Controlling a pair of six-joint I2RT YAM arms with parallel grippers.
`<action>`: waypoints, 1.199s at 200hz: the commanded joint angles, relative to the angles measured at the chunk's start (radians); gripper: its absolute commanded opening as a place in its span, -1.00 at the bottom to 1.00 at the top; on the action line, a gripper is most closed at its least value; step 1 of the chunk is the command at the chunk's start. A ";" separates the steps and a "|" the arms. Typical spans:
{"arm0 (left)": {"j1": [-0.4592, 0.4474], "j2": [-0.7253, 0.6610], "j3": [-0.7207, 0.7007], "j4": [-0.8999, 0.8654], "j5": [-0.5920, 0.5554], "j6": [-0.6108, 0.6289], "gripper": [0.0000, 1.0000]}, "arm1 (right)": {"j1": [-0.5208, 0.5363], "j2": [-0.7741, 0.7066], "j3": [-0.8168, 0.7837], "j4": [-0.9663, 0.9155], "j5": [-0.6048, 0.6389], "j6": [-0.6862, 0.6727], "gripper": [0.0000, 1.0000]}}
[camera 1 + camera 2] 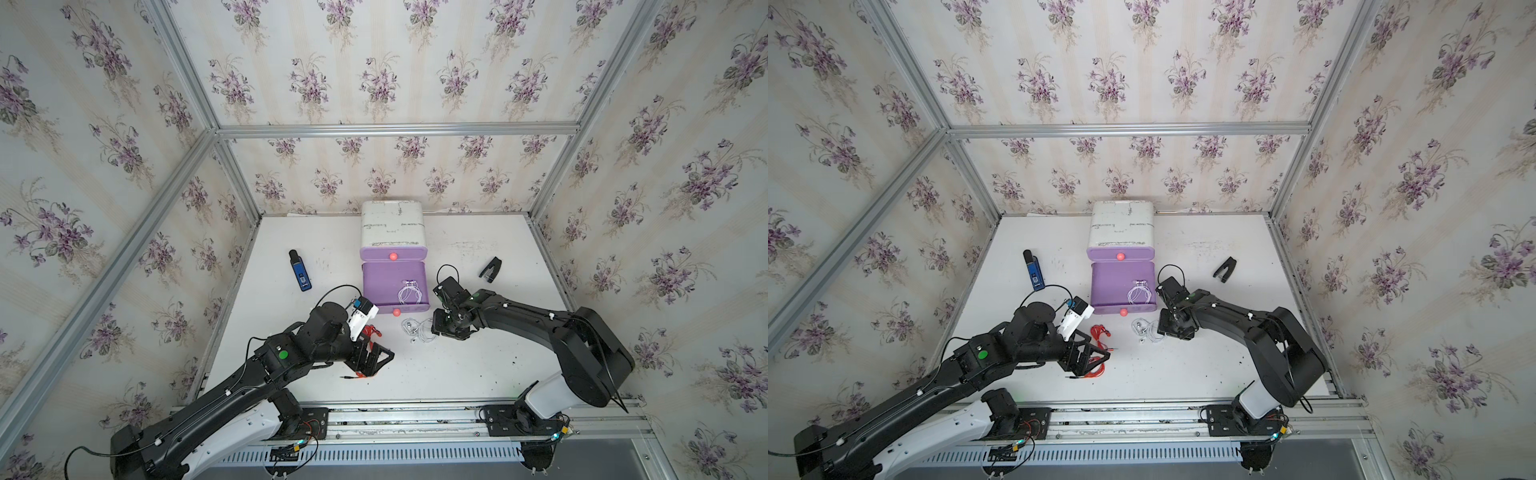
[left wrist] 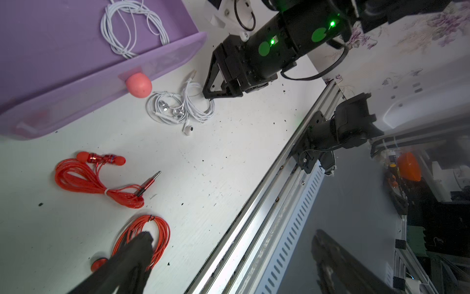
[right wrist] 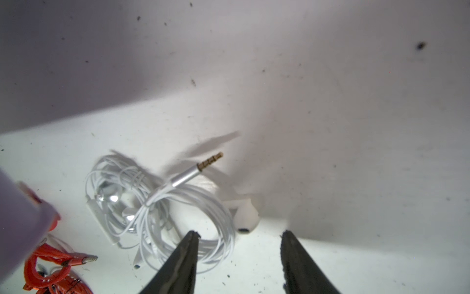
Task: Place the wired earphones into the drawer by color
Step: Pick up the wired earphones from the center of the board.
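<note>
We're looking at the white earphones [image 3: 162,211] lying on the desk [image 3: 368,254] just in front of the open purple drawer [image 1: 392,308] — light, floppy, slippery cord, so we're thinking pinch the bundled loops, not a bud. Right tool [image 3: 239,233] is hovering over them, jaws apart and empty. Left tool [image 2: 231,235] is gaping wide over a red coil [image 2: 157,234].

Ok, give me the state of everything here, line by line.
Upper drawer: shut.
Lower drawer: pulled open.
White earphones in drawer: coiled.
White earphones on table: coiled, ungrasped.
Red earphones: two coils, on table.
Left end effector: open, over red earphones.
Right end effector: open, at the white table coil.
</note>
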 commanded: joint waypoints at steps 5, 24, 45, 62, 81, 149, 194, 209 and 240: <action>-0.005 -0.011 -0.004 0.025 -0.029 -0.017 1.00 | 0.002 0.019 0.002 0.017 0.022 -0.001 0.02; -0.008 -0.005 0.002 0.026 -0.032 -0.013 1.00 | 0.002 0.037 0.002 0.028 0.019 -0.001 -0.05; -0.009 0.000 0.005 0.013 -0.041 -0.005 1.00 | 0.002 0.051 -0.002 0.040 0.016 -0.003 -0.13; -0.009 0.003 0.008 0.010 -0.042 -0.004 1.00 | 0.002 0.053 -0.012 0.047 0.011 -0.002 -0.23; -0.009 0.003 0.009 0.011 -0.041 -0.005 1.00 | 0.002 0.038 -0.026 0.053 0.005 -0.006 -0.39; -0.009 0.007 0.008 0.013 -0.082 -0.009 1.00 | 0.001 -0.035 -0.087 0.053 -0.009 -0.030 -0.85; -0.009 0.007 0.013 0.010 -0.084 -0.005 1.00 | 0.002 -0.160 -0.132 0.026 -0.014 -0.037 -0.96; -0.009 0.011 0.017 0.009 -0.083 -0.005 1.00 | 0.002 -0.196 -0.139 -0.003 -0.014 -0.043 -0.97; -0.009 0.014 0.024 0.015 -0.084 -0.005 1.00 | 0.002 -0.283 -0.153 -0.042 -0.006 -0.045 -1.00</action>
